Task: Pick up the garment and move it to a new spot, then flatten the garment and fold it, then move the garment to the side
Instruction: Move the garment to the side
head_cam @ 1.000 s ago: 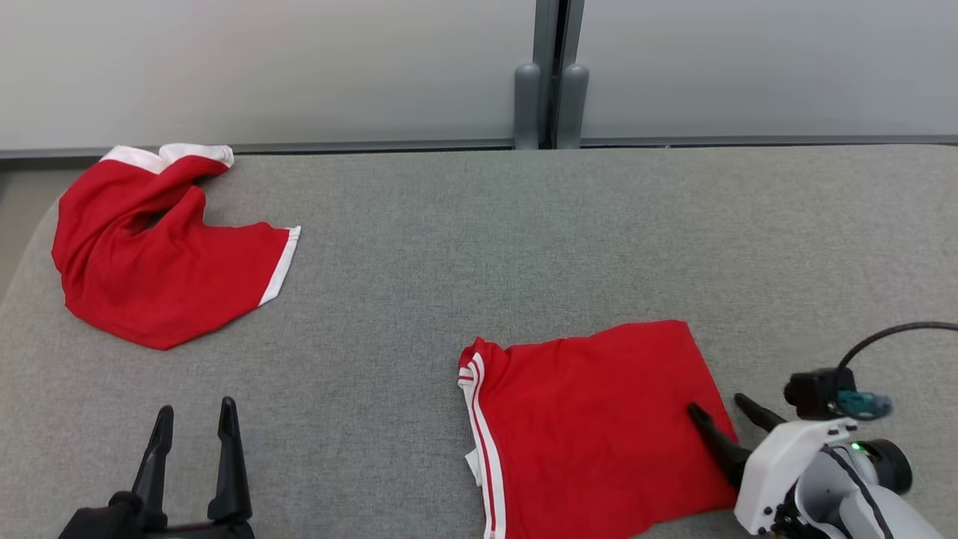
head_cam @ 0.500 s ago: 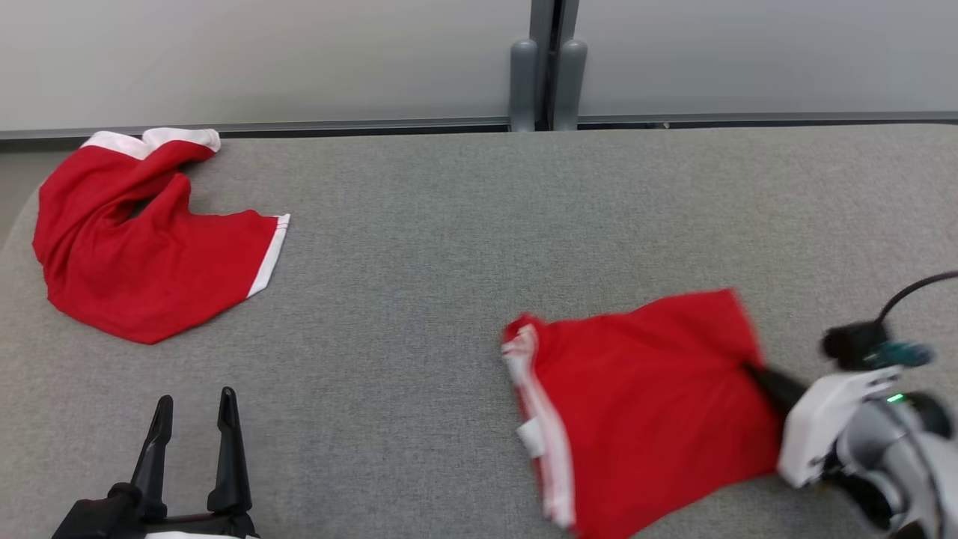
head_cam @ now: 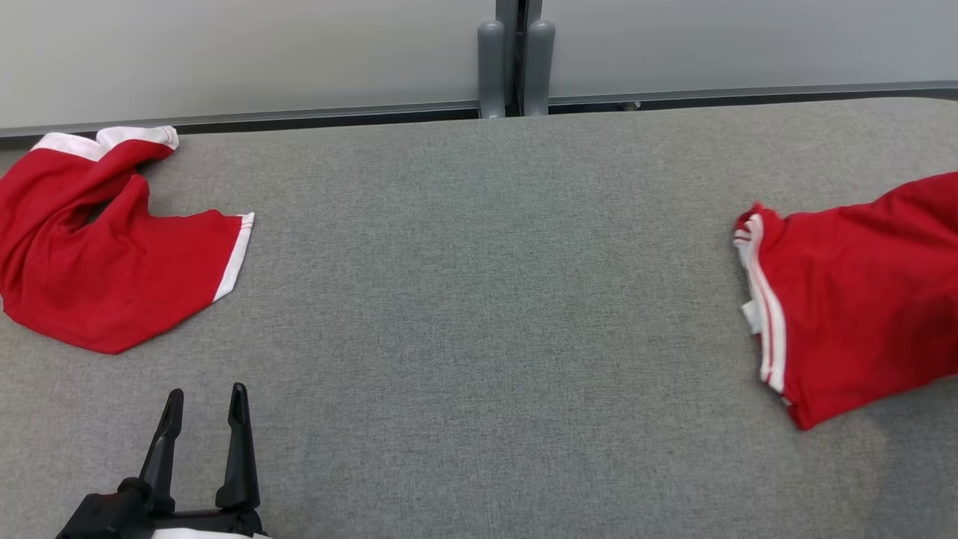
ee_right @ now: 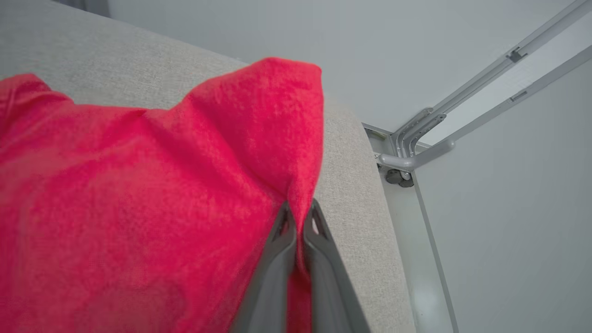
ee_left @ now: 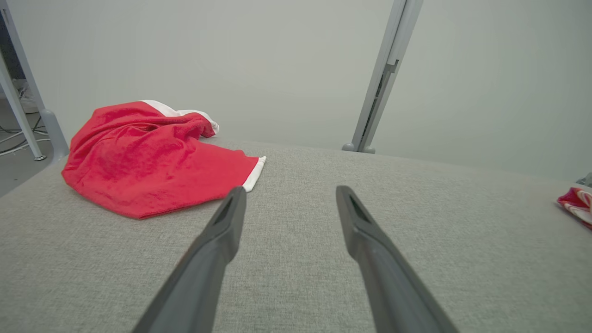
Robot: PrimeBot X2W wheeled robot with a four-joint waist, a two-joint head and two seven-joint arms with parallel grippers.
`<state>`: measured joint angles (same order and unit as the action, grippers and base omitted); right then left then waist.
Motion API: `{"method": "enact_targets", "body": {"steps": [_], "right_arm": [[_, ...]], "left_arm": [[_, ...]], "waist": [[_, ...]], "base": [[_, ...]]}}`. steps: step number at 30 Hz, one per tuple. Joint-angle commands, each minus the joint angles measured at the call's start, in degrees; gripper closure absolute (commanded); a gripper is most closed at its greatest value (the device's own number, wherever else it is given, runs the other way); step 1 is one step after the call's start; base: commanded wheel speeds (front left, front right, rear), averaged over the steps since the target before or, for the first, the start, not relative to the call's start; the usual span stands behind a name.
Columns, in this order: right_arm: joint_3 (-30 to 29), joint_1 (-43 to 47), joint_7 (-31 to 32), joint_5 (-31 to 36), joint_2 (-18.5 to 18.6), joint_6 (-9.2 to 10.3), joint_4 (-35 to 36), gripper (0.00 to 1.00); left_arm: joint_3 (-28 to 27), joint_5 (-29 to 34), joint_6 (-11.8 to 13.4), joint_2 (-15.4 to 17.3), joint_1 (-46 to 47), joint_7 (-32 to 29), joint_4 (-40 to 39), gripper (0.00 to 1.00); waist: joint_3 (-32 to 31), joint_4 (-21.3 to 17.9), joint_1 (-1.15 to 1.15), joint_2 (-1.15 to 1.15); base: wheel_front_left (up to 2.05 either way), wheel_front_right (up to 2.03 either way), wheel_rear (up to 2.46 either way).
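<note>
Pointing forward over the near edge of the grey fabric-covered table [head_cam: 479,322], the left gripper [head_cam: 206,391] has its two dark fingers spread wide with nothing between them. Farther out and to the right, the folded red garment [head_cam: 846,299], white-striped along its left edge, lies near the table's right end. In the right wrist view the right gripper [ee_right: 299,206] is clamped tight on a raised peak of its cloth, beside the table's rounded edge. Judged from the drape, the fabric is a light, soft, limp knit. It has no stiffness, follows a pull from a single pinched point, and may slide open at the fold if dragged across the textured covering. A hold on a doubled edge or corner, taking all layers, seems safest. Whether the present pinch takes every layer cannot be told. The garment's right portion is cut off by the head view's border, and its type, shorts or shirt, is unclear. Well apart, at the far left, a crumpled red garment [head_cam: 105,262] with white trim lies before the pale wall panels [head_cam: 224,60].
</note>
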<state>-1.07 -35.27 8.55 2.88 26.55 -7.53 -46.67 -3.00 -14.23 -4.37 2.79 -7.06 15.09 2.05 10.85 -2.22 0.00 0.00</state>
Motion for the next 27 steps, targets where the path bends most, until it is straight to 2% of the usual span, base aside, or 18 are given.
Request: {"method": "enact_targets", "body": {"steps": [1, 5, 11, 12, 13, 14, 20, 23, 27], "right_arm": [[-1.2, -0.3, 0.7, 1.3, 0.0, 0.07, 0.7, 1.00], [-6.9, 1.0, 3.9, 7.8, -1.8, 0.06, 4.0, 1.00], [-10.4, 3.1, 6.4, 11.5, -4.7, 0.05, 8.4, 1.00], [-10.9, 3.5, 6.3, 11.9, -5.4, 0.05, 9.1, 0.75], [-11.1, 4.0, 6.2, 12.6, -5.9, 0.05, 9.9, 0.25], [-11.6, 4.4, 6.0, 13.2, -6.0, 0.05, 10.8, 0.00], [-14.0, 6.8, 4.7, 15.1, -8.6, 0.05, 17.2, 0.00], [-14.8, 8.1, 1.8, 14.7, -10.4, 0.05, 22.3, 0.00], [-12.9, 10.8, -5.2, 11.4, -13.8, 0.05, 29.8, 0.00]], "left_arm": [[-0.3, 0.1, -0.1, 0.2, 0.5, 0.1, 0.0, 0.00], [-0.3, 0.0, -0.3, 0.2, 1.0, 0.1, -0.1, 0.00], [0.2, -0.3, 0.1, 0.2, 1.0, 0.1, -0.2, 0.00], [0.2, -0.4, 0.1, 0.2, 1.0, 0.1, -0.2, 0.00], [0.2, -0.5, 0.1, 0.2, 1.0, 0.1, -0.2, 0.00], [0.1, -0.5, 0.1, 0.2, 0.9, 0.1, -0.3, 0.00], [-0.2, -0.5, 0.3, 0.2, 0.8, 0.1, -0.6, 0.00], [-0.5, -0.5, 0.3, 0.2, 0.5, 0.1, -0.8, 0.00], [-1.0, -0.3, 0.3, 0.2, 0.6, 0.1, -1.4, 0.00]], "waist": [[-0.1, -0.1, 0.00, 0.00], [-0.1, -0.4, 0.00, 0.00], [-0.2, -0.3, 0.00, 0.00], [-0.3, -0.2, 0.00, 0.00], [-0.3, -0.1, 0.00, 0.00], [-0.2, -0.1, 0.00, 0.00], [-0.2, 0.1, 0.00, 0.00], [-0.4, 0.1, 0.00, 0.00], [-1.0, 0.0, 0.00, 0.00]], "base": [[0.00, 0.00, 0.00], [0.00, 0.00, 0.00], [0.00, 0.00, 0.00], [0.00, 0.00, 0.00], [0.00, 0.00, 0.00], [0.00, 0.00, 0.00], [0.00, 0.00, 0.00], [0.00, 0.00, 0.00], [0.00, 0.00, 0.00]]}}
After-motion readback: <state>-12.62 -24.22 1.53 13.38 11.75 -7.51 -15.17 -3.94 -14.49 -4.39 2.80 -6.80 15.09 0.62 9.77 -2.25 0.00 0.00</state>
